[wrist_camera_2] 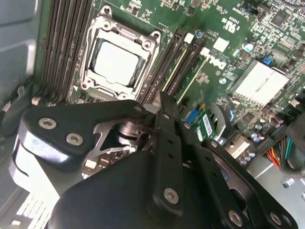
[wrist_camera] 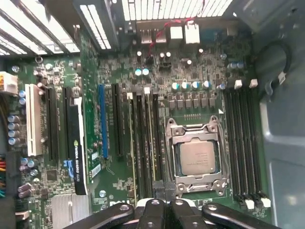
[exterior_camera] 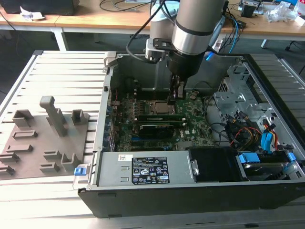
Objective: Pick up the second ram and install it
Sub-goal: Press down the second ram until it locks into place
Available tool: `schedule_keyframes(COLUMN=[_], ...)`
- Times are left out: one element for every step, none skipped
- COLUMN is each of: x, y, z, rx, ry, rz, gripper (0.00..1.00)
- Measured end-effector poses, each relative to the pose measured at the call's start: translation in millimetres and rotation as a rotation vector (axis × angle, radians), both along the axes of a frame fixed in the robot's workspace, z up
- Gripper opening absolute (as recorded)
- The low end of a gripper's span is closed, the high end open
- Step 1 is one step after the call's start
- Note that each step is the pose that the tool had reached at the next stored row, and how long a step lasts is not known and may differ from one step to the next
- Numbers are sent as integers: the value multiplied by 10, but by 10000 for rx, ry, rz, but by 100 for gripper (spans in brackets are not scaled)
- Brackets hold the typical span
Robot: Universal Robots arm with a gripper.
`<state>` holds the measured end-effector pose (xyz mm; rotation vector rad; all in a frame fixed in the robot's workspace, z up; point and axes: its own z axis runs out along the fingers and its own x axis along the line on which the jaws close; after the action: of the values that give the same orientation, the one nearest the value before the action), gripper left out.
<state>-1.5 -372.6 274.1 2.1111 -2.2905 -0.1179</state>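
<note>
Green board fills the floor of the open computer case, and we see the arm's hand lowered inside it, hanging just above the motherboard beside the processor socket. In the exterior view the two dark fingers stand close together, almost touching, with nothing visible between them. In the first wrist view the hand shows its fingertips drawn narrow over the black memory slots that run alongside the socket. One thin green stick, the second ram, sits upright in the slot farthest from the socket in that group; we cannot tell whether it is fully seated. In the second wrist view the hand points down near the slots between the processor socket and a silver heatsink, and a greenish edge shows along one slot there. A black graphics card stands further from the socket. Outside the case, on the exterior view's left, grey plastic fixture blocks rest on the slatted tabletop.
</note>
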Motion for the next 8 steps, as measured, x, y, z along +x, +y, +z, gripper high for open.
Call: schedule_keyframes(x=[16,24,34,37,40,44,47,54], y=[0,0,0,0,0,0,0,0], z=[-33,-56,-96,-109,-136,-164,-201,-260], rx=[0,-1,0,0,0,0,0,-2], ry=[3,6,6,6,6,5,6,7], rz=[0,1,1,0,-1,0,0,3], gripper=[11,11,11,11,11,11,11,11])
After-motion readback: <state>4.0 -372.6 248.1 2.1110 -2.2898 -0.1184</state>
